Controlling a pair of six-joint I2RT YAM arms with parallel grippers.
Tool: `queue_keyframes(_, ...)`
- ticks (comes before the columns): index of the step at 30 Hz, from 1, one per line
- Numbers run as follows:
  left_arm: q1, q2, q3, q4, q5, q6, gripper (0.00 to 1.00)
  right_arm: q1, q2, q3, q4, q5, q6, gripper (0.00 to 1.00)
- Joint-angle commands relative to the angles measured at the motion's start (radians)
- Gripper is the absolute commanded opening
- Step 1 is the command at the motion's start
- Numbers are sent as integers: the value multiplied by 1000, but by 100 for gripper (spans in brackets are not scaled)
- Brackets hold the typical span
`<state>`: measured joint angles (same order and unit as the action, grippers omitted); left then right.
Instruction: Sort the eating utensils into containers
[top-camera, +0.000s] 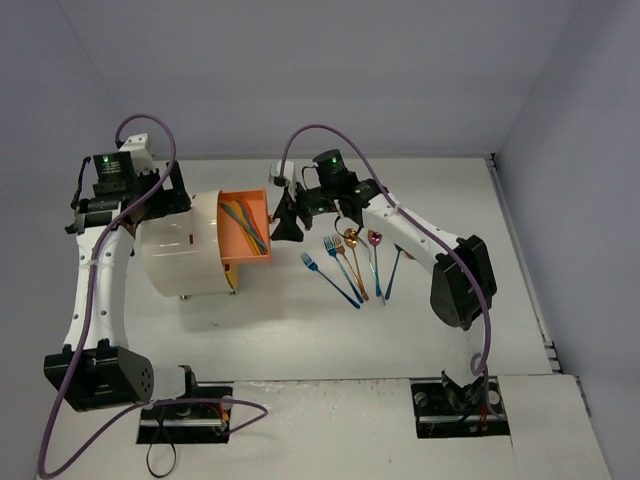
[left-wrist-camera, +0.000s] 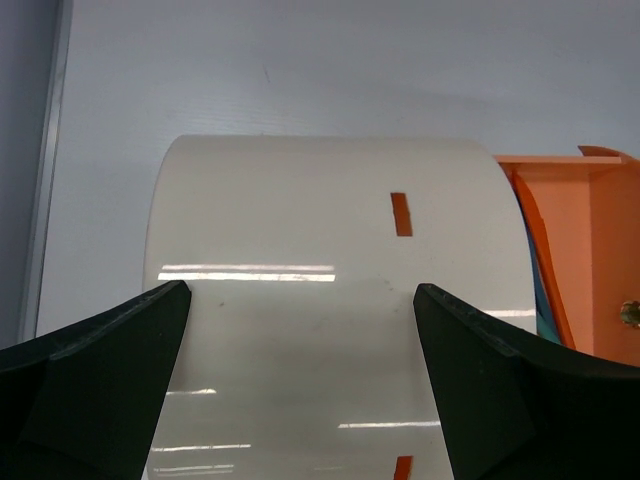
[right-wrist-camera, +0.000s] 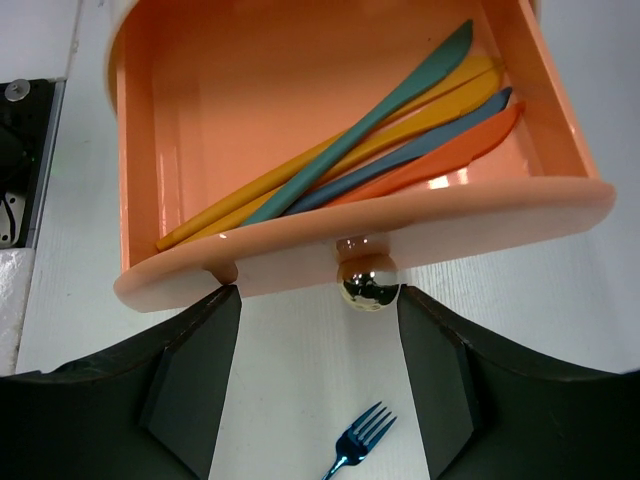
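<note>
The cream drum cabinet (top-camera: 180, 255) lies on the table with one orange drawer (top-camera: 246, 260) slid out to the right. In the right wrist view this drawer (right-wrist-camera: 250, 110) holds several knives (right-wrist-camera: 400, 130) in yellow, teal, blue and orange. My right gripper (right-wrist-camera: 318, 300) stands open just in front of the drawer face, and the shiny knob (right-wrist-camera: 367, 282) sits between the fingers, close to the right one. Several utensils (top-camera: 357, 268) lie fanned on the table to the right, among them a blue fork (right-wrist-camera: 360, 440). My left gripper (left-wrist-camera: 300, 290) is open over the cabinet's curved white wall (left-wrist-camera: 320, 230).
The right arm's elbow (top-camera: 460, 280) hangs just right of the fanned utensils. A purple spoon (top-camera: 374, 240) and a blue piece (top-camera: 393, 270) lie nearest it. Grey walls close in the table at the back and right.
</note>
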<state>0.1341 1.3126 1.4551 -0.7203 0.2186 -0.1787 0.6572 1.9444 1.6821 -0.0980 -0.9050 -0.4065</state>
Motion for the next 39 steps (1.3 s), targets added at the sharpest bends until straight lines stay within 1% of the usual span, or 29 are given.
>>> queue_keyframes(1, 7, -2, -33, 74, 101, 7, 93, 16, 14, 90, 47, -81, -23, 61)
queue_keyframes(5, 5, 7, -45, 111, 162, -11, 93, 40, 47, 132, 48, -90, -19, 61)
queue_keyframes(11, 4, 23, -48, 124, 195, -39, 93, 95, 114, 215, 49, -66, -6, 60)
queue_keyframes(28, 0, 22, -112, 144, 181, -69, 93, 160, 268, 449, 54, 25, 58, 61)
queue_keyframes(39, -15, 19, -103, 154, 175, -89, 93, 183, 300, 512, 67, 78, 100, 61)
